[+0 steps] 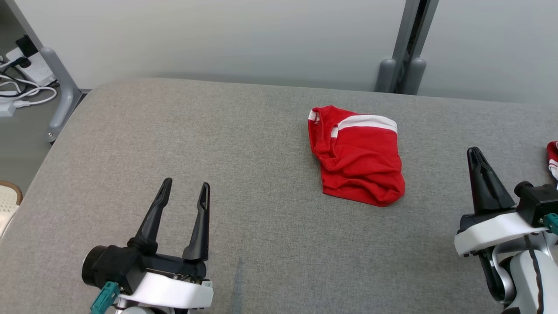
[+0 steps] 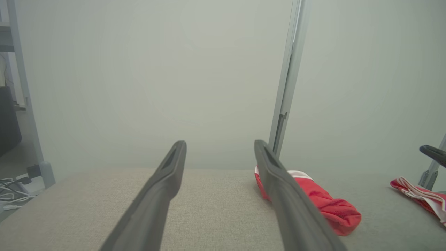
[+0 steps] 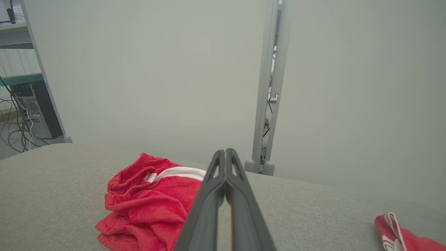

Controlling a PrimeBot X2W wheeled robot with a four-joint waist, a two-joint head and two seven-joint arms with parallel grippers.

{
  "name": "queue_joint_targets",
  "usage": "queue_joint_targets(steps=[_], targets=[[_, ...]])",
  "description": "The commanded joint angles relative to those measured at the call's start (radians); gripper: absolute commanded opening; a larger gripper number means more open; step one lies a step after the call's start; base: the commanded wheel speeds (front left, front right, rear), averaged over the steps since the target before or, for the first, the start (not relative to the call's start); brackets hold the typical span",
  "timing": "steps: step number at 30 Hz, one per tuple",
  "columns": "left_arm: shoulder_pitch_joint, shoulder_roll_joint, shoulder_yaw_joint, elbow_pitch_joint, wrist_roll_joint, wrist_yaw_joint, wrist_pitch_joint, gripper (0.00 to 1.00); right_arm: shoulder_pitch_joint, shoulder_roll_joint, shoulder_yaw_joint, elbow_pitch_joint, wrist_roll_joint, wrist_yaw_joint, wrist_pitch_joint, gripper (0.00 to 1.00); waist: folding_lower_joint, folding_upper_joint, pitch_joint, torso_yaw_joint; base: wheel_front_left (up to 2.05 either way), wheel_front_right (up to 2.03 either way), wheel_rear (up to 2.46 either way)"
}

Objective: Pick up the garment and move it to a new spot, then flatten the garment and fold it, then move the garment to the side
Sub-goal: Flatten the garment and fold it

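Observation:
A red garment (image 1: 358,155) with white stripes lies folded in a compact bundle on the grey padded table (image 1: 218,144), right of centre. The left wrist view shows the garment (image 2: 331,205) past the right finger. In the right wrist view the garment (image 3: 150,205) is just left of the fingers. My left gripper (image 1: 185,189) hovers open over the near left of the table, nothing between its fingers. Off to the right of the garment and apart from it, my right gripper (image 1: 475,152) is shut with nothing in it; its fingertips meet in its own view (image 3: 225,152).
A second red and white striped cloth (image 1: 552,163) lies at the table's right edge, also visible as cloth (image 2: 418,197) and cloth (image 3: 400,237). Grey posts (image 1: 399,74) stand behind the table. Cables and a frame leg (image 1: 61,87) are on the floor at the far left.

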Motion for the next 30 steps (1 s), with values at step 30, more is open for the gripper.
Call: queue_joint_targets(steps=[30], targets=[[-0.113,0.003,-0.134,0.008,-0.046,0.009,-0.003,1.00,-0.480,-0.433,0.758,0.382,0.431,0.000,0.041,0.00,0.0000,0.0000,0.235,0.235,0.00,0.00,0.00]])
